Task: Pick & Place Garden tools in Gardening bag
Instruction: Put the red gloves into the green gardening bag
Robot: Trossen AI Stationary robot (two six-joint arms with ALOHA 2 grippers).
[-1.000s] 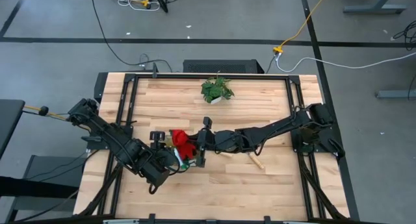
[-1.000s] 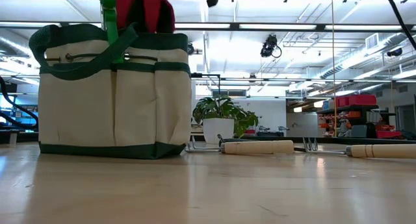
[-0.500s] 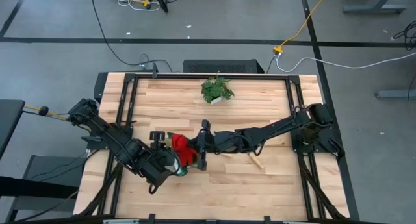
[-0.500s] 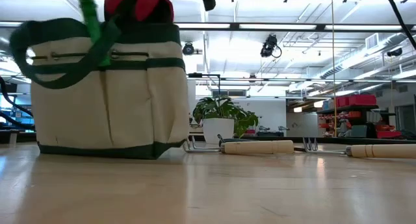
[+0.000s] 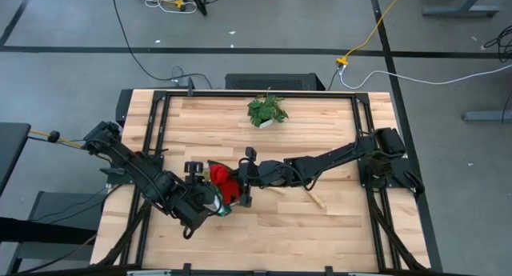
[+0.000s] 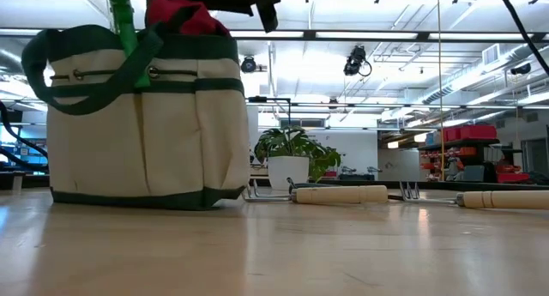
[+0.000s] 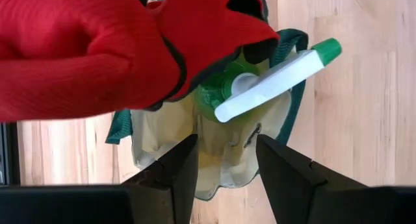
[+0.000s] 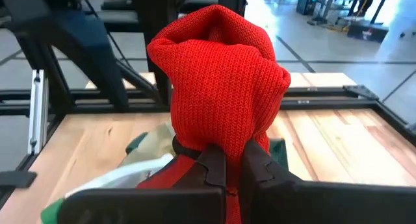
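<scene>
The cream gardening bag (image 6: 146, 124) with green trim stands upright on its base at the table's near left. A green translucent piece (image 6: 120, 17) sticks up out of its mouth and also shows in the left wrist view (image 7: 273, 78). My right gripper (image 5: 242, 186) is shut on the red gloves (image 5: 224, 182) over the bag's mouth. My left gripper (image 5: 214, 206) is open just above the bag, its fingers (image 7: 175, 175) apart over the bag's opening (image 7: 224, 152). Two wooden-handled tools (image 6: 339, 193) (image 6: 506, 199) lie flat on the table. My right gripper pinches a bunched part of the red gloves (image 8: 224, 130) between its two fingers, several layers of knit cloth. The fingers come roughly level from the table's right. The gloves bulge past the fingertips, and their lower part (image 6: 206, 30) dips behind the bag's green rim.
A potted plant (image 5: 266, 110) in a white pot stands at the far middle of the table. A wooden handle (image 5: 316, 198) lies just right of the right gripper. Bare wood lies along the near edge and at the table's right.
My right gripper has come down and a little toward the table's left with the red gloves, which now sit lower over the bag's mouth. The bag's top swayed toward the left and came partly back. The green piece now leans instead of standing straight.
</scene>
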